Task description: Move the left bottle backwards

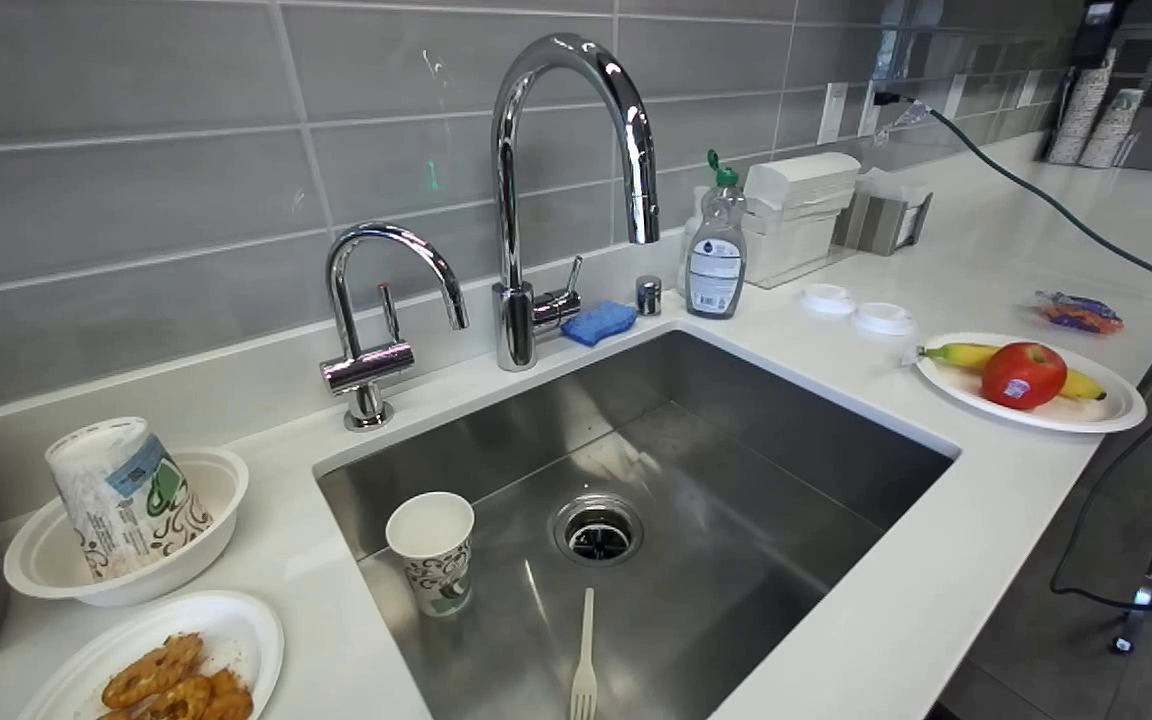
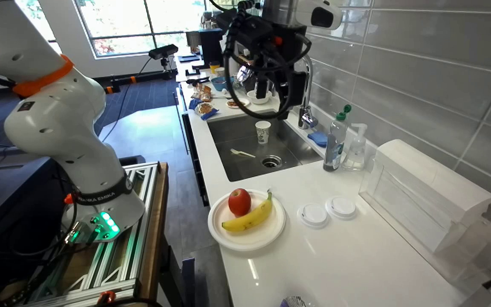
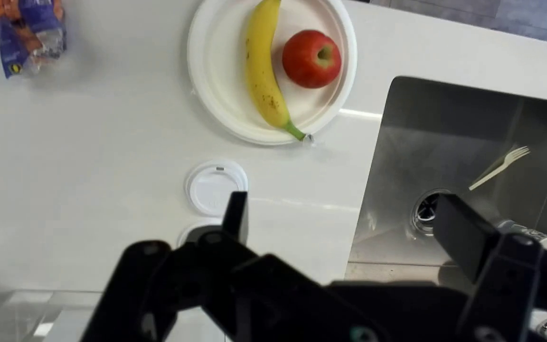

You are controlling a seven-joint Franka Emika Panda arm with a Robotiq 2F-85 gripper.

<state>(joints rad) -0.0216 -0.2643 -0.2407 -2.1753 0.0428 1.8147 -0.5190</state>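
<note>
Green-topped bottle (image 2: 334, 147) now, and we have it upright on the counter (image 2: 335, 264), just left of the pump dispenser (image 2: 355, 151) in an exterior view; our claw (image 3: 342, 209) hangs unclenched, spread wide

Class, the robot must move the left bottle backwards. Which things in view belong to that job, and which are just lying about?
For the job: green-capped bottle, gripper.

Just lying about: pump bottle, sponge, lids, apple, banana, plate, fork.
</note>
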